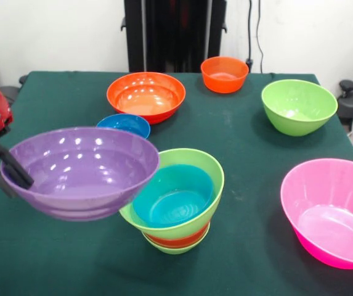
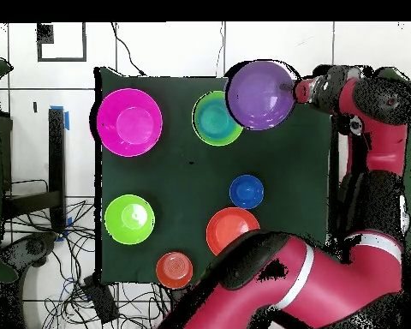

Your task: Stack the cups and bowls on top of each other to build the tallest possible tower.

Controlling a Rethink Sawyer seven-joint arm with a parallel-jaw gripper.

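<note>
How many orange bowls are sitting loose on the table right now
2. A large orange bowl stands toward the far side beside the small blue bowl, and a small orange bowl sits at the far edge. An orange band also shows inside the tower.

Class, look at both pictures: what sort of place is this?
Probably a robotics lab: a red robot arm works over a green-covered table, loose cables trail on the floor, and plastic bowls are spread out.
</note>
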